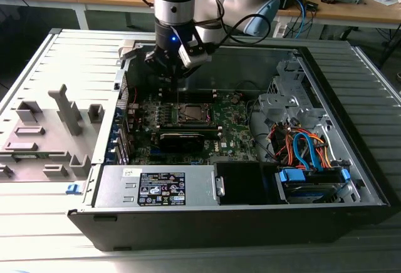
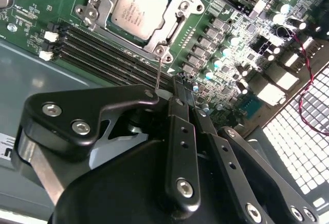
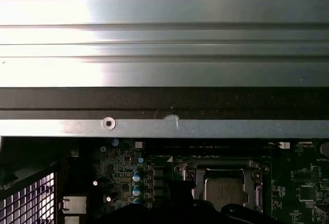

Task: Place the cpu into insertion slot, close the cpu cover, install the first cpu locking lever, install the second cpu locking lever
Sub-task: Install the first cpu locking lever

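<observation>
Cpu (image 2: 138,9) being seated under cover (image 2: 154,38); lever (image 2: 159,75) being pinched by hand (image 2: 165,94), closed narrow. Steady, controlled lever travel advised.

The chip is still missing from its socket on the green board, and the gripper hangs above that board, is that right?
Not quite. The chip already sits in its socket, framed by the metal cover, as the second wrist view shows. The gripper does hang above the green board.
</observation>
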